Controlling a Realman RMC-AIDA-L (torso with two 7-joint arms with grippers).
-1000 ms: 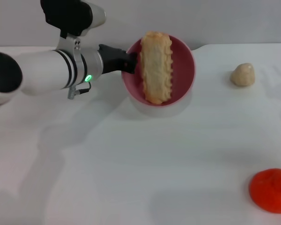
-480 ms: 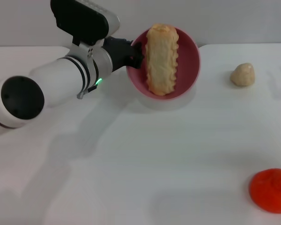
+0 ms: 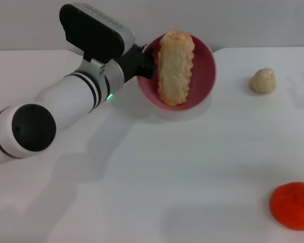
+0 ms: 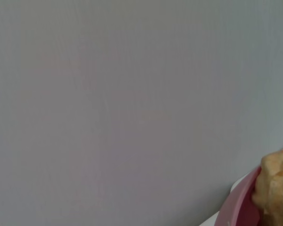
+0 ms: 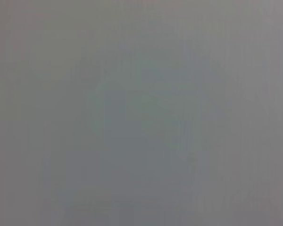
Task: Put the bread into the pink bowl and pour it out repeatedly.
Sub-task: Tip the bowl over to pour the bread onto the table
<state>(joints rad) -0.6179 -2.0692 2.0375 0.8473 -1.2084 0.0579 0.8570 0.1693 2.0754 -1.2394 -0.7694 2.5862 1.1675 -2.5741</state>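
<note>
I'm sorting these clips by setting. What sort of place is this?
Probably a robot test bench, not a real kitchen: a bare white table against a plain grey wall, with toy food only. The left gripper holds the pink bowl carrying the bread.

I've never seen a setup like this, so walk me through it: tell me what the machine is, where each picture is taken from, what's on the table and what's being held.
This is a two-armed robot. The big picture comes from a camera on its head, looking down at a white table. The white and black arm is its left one; the left gripper is clamped on the rim of the pink bowl, holding it lifted and tipped, with the bread, a ridged toy loaf, lying inside.

The left wrist camera sees mostly grey wall, with an edge of the bowl and bread in one corner. The right wrist camera shows only blank grey; that arm is not in view.

Also on the table: a small beige lump and a flat orange-red round thing.
</note>
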